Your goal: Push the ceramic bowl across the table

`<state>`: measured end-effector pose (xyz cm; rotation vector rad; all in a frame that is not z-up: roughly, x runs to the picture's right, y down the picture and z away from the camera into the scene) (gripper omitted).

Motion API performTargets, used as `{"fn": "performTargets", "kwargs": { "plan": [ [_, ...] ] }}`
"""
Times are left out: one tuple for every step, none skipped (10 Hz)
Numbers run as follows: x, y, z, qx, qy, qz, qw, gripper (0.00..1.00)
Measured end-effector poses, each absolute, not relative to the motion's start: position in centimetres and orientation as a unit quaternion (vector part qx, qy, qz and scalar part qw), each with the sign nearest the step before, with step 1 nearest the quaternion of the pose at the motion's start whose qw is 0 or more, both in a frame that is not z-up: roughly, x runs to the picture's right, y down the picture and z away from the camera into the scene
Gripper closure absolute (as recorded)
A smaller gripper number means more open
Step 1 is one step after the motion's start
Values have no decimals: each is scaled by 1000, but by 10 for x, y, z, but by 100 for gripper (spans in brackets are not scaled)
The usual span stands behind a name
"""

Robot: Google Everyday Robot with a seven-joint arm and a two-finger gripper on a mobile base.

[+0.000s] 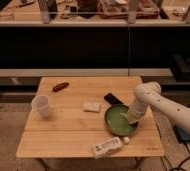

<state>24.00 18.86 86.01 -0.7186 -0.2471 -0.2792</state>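
Observation:
A green ceramic bowl [118, 119] sits on the right half of the wooden table [73, 127]. My white arm comes in from the right and bends down over the bowl. My gripper [131, 120] is at the bowl's right side, down at or inside its rim.
A white plastic cup [42, 105] stands at the left. A red-brown sausage-like item [60, 86] lies at the back left. A pale packet [92, 106] and a black object [113, 99] lie near the bowl. A white bottle [108, 146] lies at the front edge.

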Motion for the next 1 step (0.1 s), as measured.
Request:
{"fn": "performTargets", "kwargs": {
  "plan": [
    [242,189,860,-350,-120,-136,919,78]
  ]
}}
